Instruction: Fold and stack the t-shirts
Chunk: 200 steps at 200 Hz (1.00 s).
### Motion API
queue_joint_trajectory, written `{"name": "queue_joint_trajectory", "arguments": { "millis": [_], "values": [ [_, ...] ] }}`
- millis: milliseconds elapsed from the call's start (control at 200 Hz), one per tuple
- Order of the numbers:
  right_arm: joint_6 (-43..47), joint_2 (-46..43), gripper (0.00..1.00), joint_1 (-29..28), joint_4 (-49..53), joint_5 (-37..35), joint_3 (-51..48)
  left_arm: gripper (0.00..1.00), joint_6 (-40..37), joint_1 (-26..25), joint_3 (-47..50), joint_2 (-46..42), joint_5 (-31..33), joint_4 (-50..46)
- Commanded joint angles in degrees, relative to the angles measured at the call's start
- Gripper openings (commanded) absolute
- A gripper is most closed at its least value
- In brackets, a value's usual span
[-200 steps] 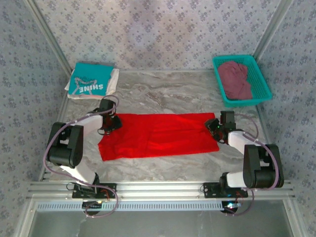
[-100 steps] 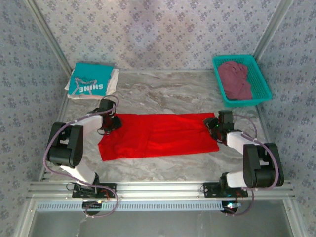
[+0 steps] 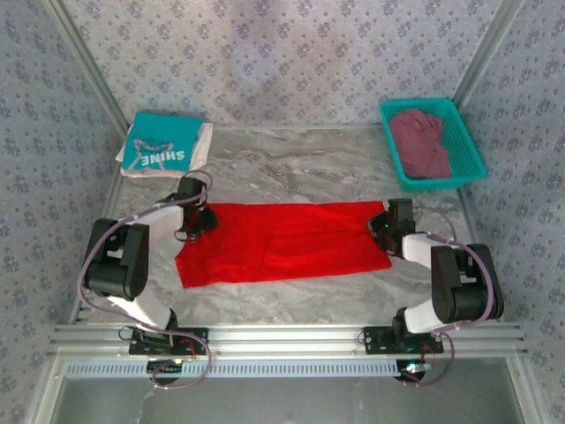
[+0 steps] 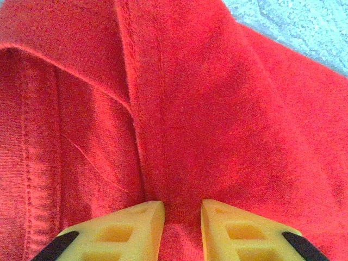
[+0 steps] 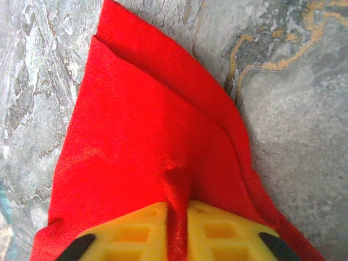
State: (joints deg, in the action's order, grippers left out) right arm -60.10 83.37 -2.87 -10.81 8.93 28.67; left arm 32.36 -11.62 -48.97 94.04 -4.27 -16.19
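**Q.** Which step is in hand, and how is it done well?

**A.** A fold of the red t-shirt (image 3: 282, 243), which lies as a long flat band on the surface (image 3: 291, 168). Judging by the layout, the far long edge is to be carried over toward the near one. Both ends should rise together and travel at one pace, so the band stays taut and does not twist. The lift need be no higher than clears the lower layers, and the edges should sit flush before either grip opens. The left claw (image 3: 196, 221) is part open over a thick, seamed stretch of cloth that lies flat beneath its yellow fingers (image 4: 136, 225). Several layers meet there and may slip unevenly. The right claw (image 3: 386, 225) grasps a thin pucker of the same shirt, its fingers (image 5: 141, 228) almost touching.

**Q.** Where does the cloth lie relative to each claw?

**A.** The band stretches between the two claws, rightward from the left one and leftward from the right one, and nearer the arm bases than both. Ahead of the left fingertips red cloth spreads to both sides, with a patch of bare marble at the far right. Ahead of the right fingertips the cloth tapers to a corner, with marble on either side. The folded teal t-shirt (image 3: 159, 146), resting on a white t-shirt (image 3: 205, 141), lies beyond the left claw, well apart. The maroon t-shirt (image 3: 422, 143), heaped in a basket (image 3: 441, 181), lies beyond the right claw, well apart.
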Motion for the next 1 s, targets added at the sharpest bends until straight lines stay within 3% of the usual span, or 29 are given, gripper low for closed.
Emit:
{"name": "queue_joint_trajectory", "arguments": {
  "millis": [0,405,605,760,994],
  "values": [
    [3.71,-0.02,0.14,0.14,3.87,-1.57,2.70,0.26,-0.90,0.54,1.60,2.82,0.61,-2.89],
    [19.95,2.28,0.11,1.54,21.14,-2.74,13.13,0.26,-1.16,0.81,1.83,2.93,0.76,-2.49],
    [26.37,4.50,0.17,1.50,29.43,-4.60,18.88,0.26,-1.41,0.81,1.62,2.96,0.87,-2.90],
    [29.33,5.27,0.20,1.26,34.01,-7.71,22.05,0.26,-1.51,0.87,1.34,2.97,0.97,-3.15],
    [31.31,6.00,0.14,1.52,35.82,-7.17,23.81,0.26,-1.69,0.98,0.72,3.01,1.16,-3.50]
  ]
}}
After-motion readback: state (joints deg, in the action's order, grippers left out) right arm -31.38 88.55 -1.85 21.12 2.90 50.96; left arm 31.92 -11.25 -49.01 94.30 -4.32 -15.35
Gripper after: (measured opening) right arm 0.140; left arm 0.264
